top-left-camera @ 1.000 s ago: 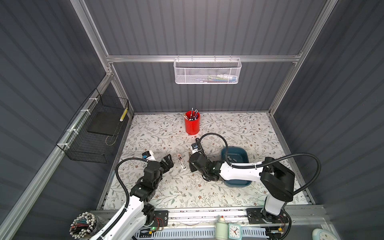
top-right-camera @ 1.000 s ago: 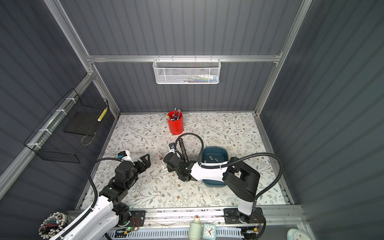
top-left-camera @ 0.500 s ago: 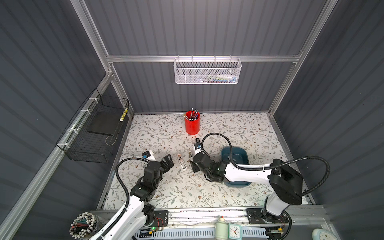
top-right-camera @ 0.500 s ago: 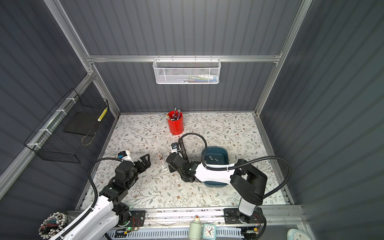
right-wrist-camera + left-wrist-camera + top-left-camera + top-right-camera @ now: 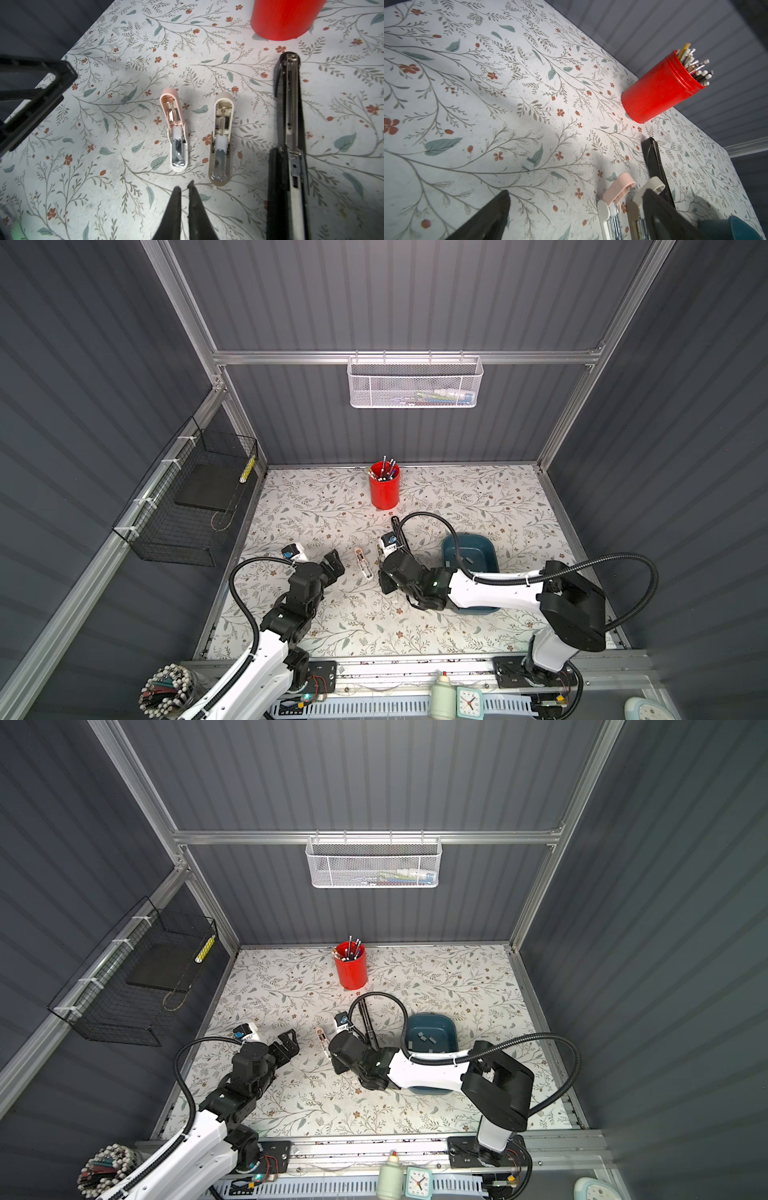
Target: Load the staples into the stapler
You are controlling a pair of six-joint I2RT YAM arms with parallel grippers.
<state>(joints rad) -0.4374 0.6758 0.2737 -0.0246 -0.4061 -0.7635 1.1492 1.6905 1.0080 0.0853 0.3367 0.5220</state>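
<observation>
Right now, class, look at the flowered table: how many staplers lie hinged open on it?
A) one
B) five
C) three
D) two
C: the right wrist view shows a pink stapler, a beige stapler and a black stapler, each hinged open with its metal channel showing.
</observation>
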